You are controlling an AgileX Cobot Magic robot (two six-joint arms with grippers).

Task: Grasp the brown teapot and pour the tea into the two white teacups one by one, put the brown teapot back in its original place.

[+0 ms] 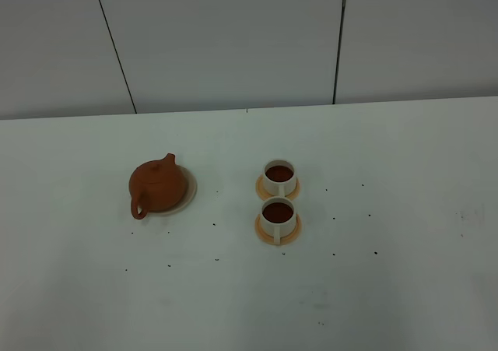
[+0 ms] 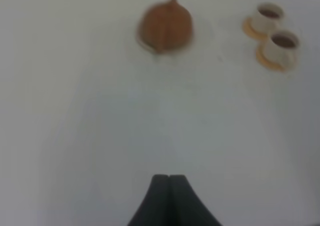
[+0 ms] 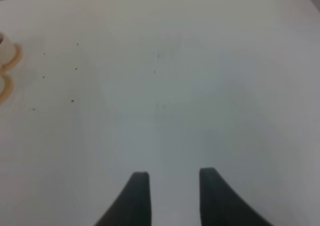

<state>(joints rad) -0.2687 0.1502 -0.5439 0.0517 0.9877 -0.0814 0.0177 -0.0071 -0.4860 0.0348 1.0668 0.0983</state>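
Observation:
The brown teapot point(image 1: 158, 184) sits on its cream-beige disc point(image 1: 187, 196) left of centre on the white table; it also shows in the left wrist view point(image 2: 165, 26). Two white teacups stand on orange coasters right of it, the far one point(image 1: 278, 177) and the near one point(image 1: 278, 215), both holding dark tea. They show in the left wrist view point(image 2: 268, 16) point(image 2: 283, 45). My left gripper point(image 2: 168, 177) is shut and empty, well back from the teapot. My right gripper point(image 3: 173, 174) is open and empty over bare table; only the cups' edge point(image 3: 6, 48) shows there. Neither arm shows in the exterior view.
Small dark specks point(image 1: 336, 251) dot the white table point(image 1: 389, 289) around the cups. A grey panelled wall point(image 1: 233, 40) stands behind the table's far edge.

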